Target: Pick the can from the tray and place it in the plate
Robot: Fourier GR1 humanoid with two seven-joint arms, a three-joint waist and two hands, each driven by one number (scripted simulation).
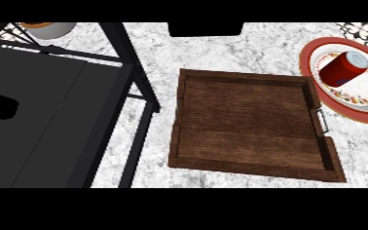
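Neither hand is showing in the head view, and no forearm is coming in from the lower edge, so I cannot tell whether the fingers are spread, pressed together or pinching anything. With no hand to measure from, places are being given by the view itself.

The can (343, 68) is lying inside the plate (314, 53) at the view's right edge, tipped over at a slant rather than standing. Its body is showing deep red with a small dark patch on the side, and its pale round end is pointing up and to the right. The plate is showing a red rim and a white, patterned centre, and it is sitting on the marble table (215, 48) just beside the tray's right wall.

The wooden tray (248, 126) is lying in the middle of the table, carrying a thin metal handle (325, 122) on its right side.

Counting: one can, one plate, one tray. A black framed surface (57, 122) is filling the left side, and a grey pot (50, 28) is peeking in at the top left.
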